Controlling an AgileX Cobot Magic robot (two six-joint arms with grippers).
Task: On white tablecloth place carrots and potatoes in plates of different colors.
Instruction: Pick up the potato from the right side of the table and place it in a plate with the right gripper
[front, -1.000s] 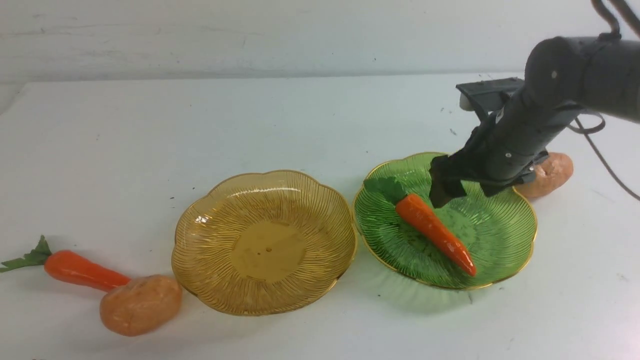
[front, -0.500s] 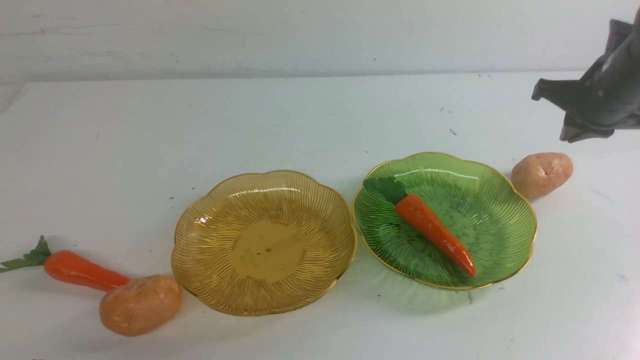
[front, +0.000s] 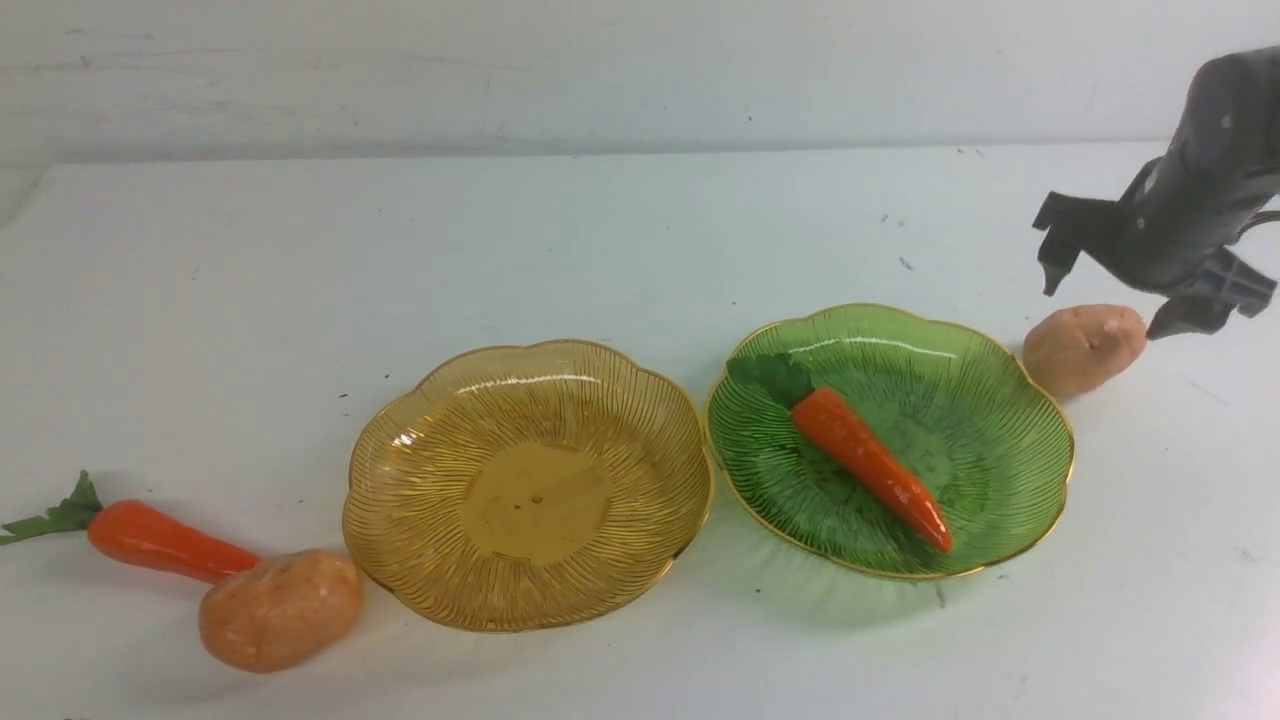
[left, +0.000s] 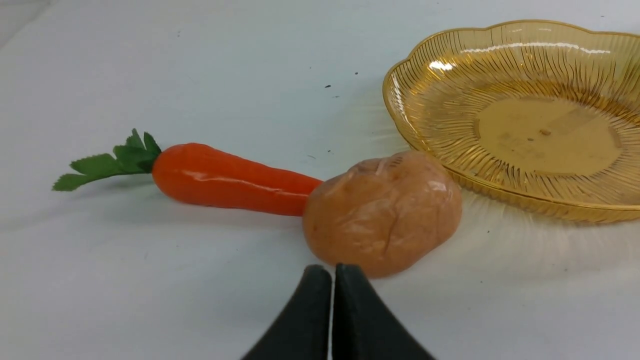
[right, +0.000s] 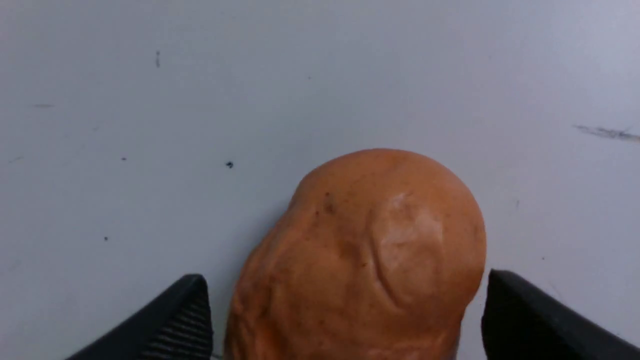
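On the white tablecloth stand an amber plate, which holds nothing, and a green plate with one carrot lying in it. The other carrot lies at the near left, its tip against a potato. My left gripper is shut and holds nothing, just short of that potato. A second potato lies right of the green plate. My right gripper hangs open over it, one finger on each side and a small gap showing.
The two plates sit side by side, almost touching, near the table's middle. The left potato rests close against the amber plate's rim. A pale wall runs along the table's far edge.
My right gripper rose from over the green plate, swung right, came down over the right potato and spread its jaws wide. The carrot stays in the green plate. Nothing on the left has moved.
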